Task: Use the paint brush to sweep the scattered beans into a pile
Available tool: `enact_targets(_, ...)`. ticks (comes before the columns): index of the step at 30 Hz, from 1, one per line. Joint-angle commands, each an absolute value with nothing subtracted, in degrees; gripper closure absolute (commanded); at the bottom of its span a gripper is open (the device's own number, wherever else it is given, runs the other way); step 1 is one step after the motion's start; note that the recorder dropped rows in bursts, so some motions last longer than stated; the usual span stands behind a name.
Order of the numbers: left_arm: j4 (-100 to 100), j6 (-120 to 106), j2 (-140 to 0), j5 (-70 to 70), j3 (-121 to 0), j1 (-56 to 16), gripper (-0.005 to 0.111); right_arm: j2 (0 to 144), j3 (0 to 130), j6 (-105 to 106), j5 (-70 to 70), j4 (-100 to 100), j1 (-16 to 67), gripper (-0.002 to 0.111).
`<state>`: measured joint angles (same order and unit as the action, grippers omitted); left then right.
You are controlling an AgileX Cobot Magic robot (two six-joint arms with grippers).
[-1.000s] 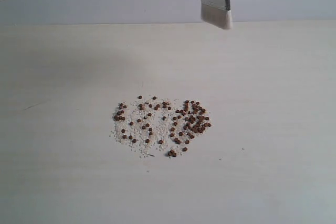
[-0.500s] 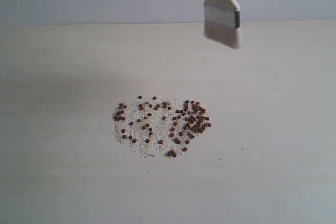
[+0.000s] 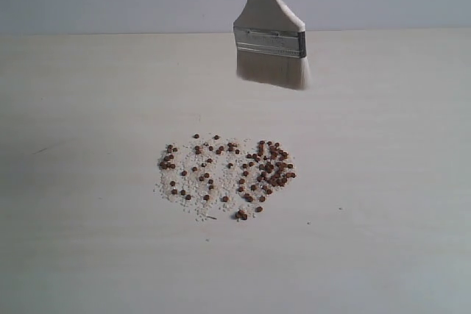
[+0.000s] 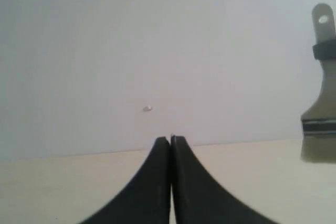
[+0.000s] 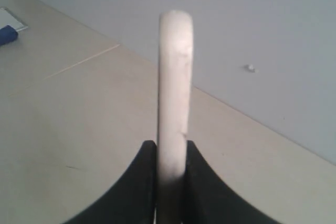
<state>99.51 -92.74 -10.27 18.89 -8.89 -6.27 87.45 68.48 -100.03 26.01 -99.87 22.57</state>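
**Dozens of beans (image 3: pixel 228 174) unswept; paint brush (image 3: pixel 270 38) poised beyond them**

Your right jaws pinch the paint brush by its pale handle, bristles hanging down. It hangs above the desk (image 3: pixel 383 182) on the far side of the beans and touches neither. In my judgement that position suits a stroke drawn through the patch. The beans lie loosely spread among whitish crumbs (image 3: pixel 193 182), denser toward the right, and no compact pile exists yet. Your left jaws are pressed together, empty, and outside the exterior view, presumably to leave the sweeping path free.
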Motion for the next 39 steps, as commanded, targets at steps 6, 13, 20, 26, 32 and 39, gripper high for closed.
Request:
enact_targets(6, 99.95, -92.98, -6.34, 15.53, -0.96, -6.51, 0.107, 77.19, 62.13, -97.31, 18.77, -99.95, 22.7, 0.108)
enact_targets(13, 99.95, -92.86, -6.34, 10.44, 0.0, -6.51, 0.107, 68.72, 53.98, -94.08, 10.16, -99.95, 22.7, 0.108)
enact_targets(20, 99.95, -92.86, -6.34, 9.14, 0.0, -6.51, 0.107, 57.87, 45.33, -94.08, -2.43, -99.95, 22.7, 0.108)
enact_targets(26, 99.95, -92.86, -6.34, 9.14, 0.0, -6.51, 0.107, 49.4, 39.07, -94.67, -7.84, -99.95, 22.7, 0.108)
enact_targets(32, 99.95, -92.86, -6.34, 9.39, 0.0, -6.51, 0.107, 45.03, 35.31, -94.79, -1.45, -99.58, 22.7, 0.108)
enact_targets(39, 99.95, -92.97, -6.34, 9.49, 0.0, -6.51, 0.107, 44.92, 32.69, -95.61, 1.3, -98.61, 22.7, 0.108)
